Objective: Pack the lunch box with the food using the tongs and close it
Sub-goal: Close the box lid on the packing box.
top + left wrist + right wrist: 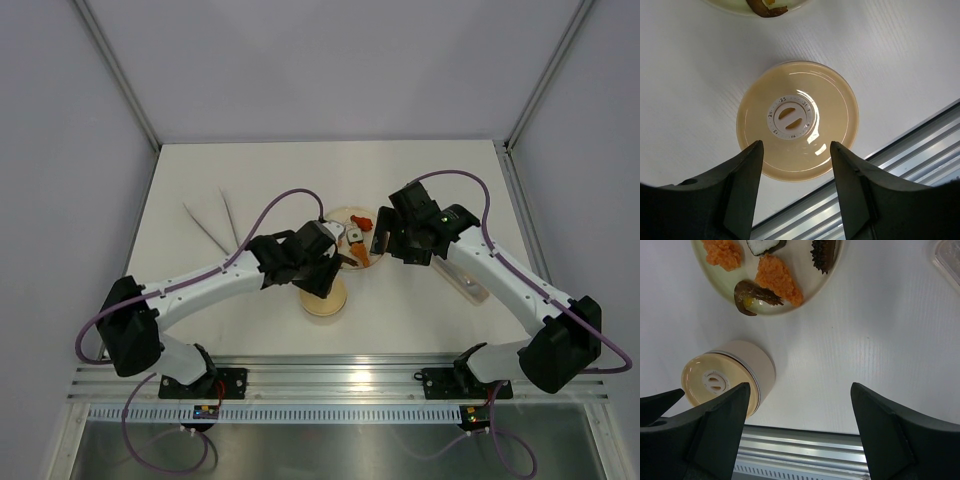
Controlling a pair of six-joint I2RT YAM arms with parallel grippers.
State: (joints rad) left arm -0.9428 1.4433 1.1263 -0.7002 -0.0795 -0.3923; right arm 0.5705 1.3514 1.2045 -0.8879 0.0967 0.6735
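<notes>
Lunch box (747, 367): cream, round, lid (835, 110) on, standing on bench (250, 170) near front rail; left gripper (796, 145) above lid, jaws parted, holding nothing; right gripper (800, 387) spread wide, holding nothing; food (777, 277) on plate (785, 310) just behind box; tongs (207, 225) lying far left.
</notes>
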